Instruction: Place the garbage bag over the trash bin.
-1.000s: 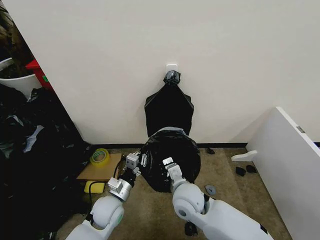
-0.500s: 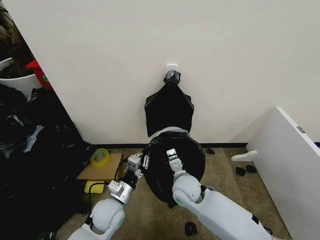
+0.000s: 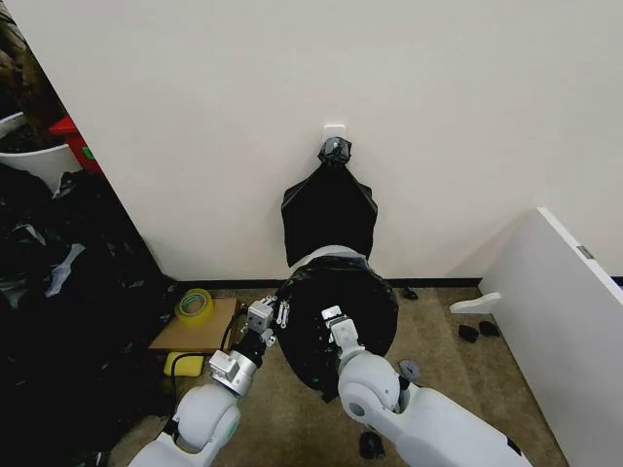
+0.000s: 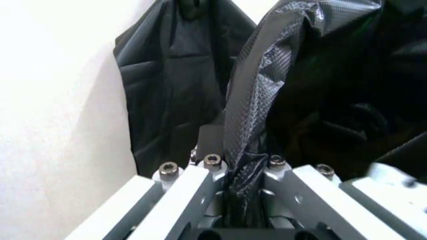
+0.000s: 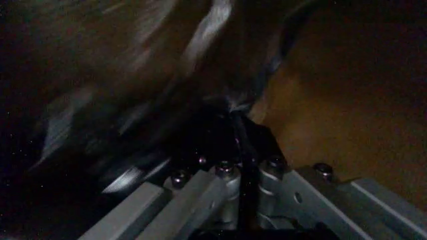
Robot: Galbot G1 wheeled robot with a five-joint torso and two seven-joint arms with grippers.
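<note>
The garbage bag drapes over the trash bin on the floor by the wall. The left pincer and right pincer each clamp its plastic.

**Count around the trash bin**

One garbage bag is wrapping one trash bin. Two tools are working there: left tool, right tool. One hanging bunch of bags is behind it; one tape roll is lying left.
</note>
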